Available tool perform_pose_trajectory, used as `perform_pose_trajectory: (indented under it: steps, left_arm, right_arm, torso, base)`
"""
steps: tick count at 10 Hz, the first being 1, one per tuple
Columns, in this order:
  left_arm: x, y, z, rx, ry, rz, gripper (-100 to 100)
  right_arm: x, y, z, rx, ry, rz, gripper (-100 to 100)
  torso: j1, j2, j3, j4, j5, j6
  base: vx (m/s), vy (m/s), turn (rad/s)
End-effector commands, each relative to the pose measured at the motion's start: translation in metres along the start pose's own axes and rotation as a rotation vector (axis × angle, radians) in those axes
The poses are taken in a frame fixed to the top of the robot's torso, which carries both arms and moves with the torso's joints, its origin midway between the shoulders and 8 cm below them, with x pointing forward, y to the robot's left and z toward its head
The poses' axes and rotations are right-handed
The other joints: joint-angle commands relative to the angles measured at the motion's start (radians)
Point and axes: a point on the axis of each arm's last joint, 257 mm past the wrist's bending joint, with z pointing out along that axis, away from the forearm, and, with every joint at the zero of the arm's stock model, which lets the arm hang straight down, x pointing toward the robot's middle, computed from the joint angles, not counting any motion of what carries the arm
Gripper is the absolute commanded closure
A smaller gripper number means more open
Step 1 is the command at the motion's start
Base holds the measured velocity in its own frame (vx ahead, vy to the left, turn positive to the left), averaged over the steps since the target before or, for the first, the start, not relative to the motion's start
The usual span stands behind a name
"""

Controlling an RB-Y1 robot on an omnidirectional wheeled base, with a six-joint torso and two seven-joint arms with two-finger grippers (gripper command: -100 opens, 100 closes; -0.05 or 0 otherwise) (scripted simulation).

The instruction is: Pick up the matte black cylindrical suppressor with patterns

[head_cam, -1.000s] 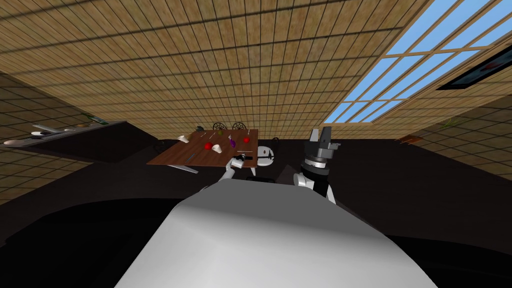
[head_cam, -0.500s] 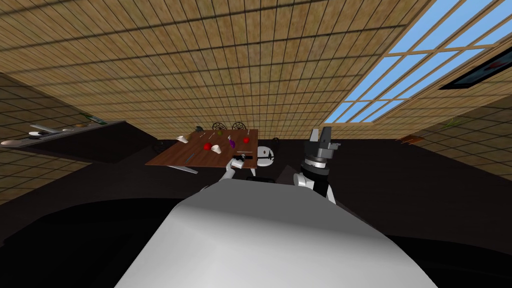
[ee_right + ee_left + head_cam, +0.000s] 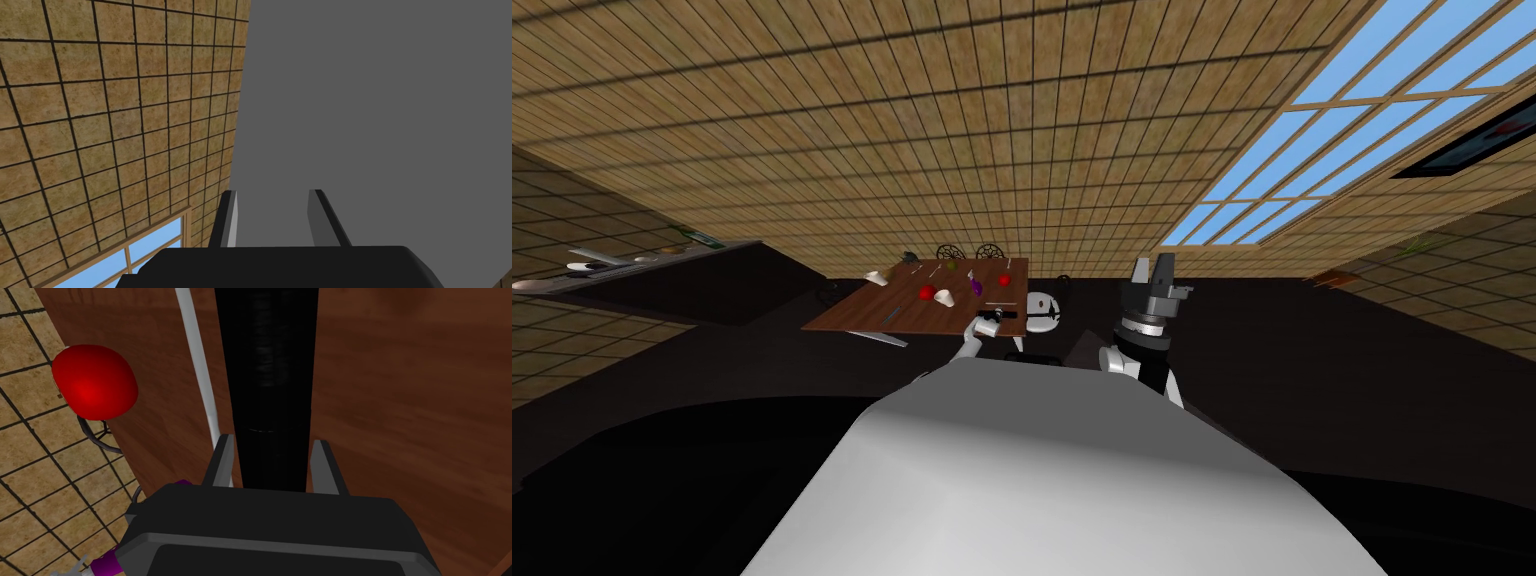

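No change on surface (image 3: 862,312) since 1 s ago; both arms in same pose, head camera nudged slightly. Left wrist view gives what head view cannot: black suppressor (image 3: 267,363) over surface, long axis running straight away from left hand (image 3: 274,438), whose 2 fingers stand apart, flanking its near end. White rod (image 3: 197,363) just beside it, red ball (image 3: 94,383) near surface edge. Right hand (image 3: 272,192) raised, fingers apart, empty.

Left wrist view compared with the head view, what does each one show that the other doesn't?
Left wrist view: the matte black cylindrical suppressor lying between open fingers, a thin white rod beside it. Head view: the right gripper raised off to the side, a blue-paned window. Both: the brown wooden table, a red round object, the left gripper.
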Motion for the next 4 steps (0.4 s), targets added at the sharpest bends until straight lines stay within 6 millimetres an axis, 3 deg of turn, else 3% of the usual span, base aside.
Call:
perform_pose_trajectory:
  steps: [1,3,4]
  left_arm:
    - [0.0011,-0.0052,-0.0046,-0.003,0.001,0.002,100]
    - [0.0019,-0.0067,-0.0051,0.000,0.001,0.002,100]
    - [0.0020,-0.0061,-0.0054,-0.004,0.001,0.002,0]
  right_arm:
    - [0.0000,0.0000,0.0000,0.000,0.000,0.000,0]
    - [0.0000,0.0000,0.0000,0.000,0.000,0.000,0]
    - [0.0000,0.0000,0.0000,0.000,0.000,0.000,0]
  torso:
    - [0.000,0.000,0.000,0.000,0.000,0.000]
    - [0.000,0.003,0.002,0.001,0.000,0.000]
    - [0.000,0.002,0.001,0.001,0.000,0.000]
  base:
    - [-0.056,0.011,0.011]
    - [-0.046,0.007,0.004]
    - [-0.006,0.001,0.001]
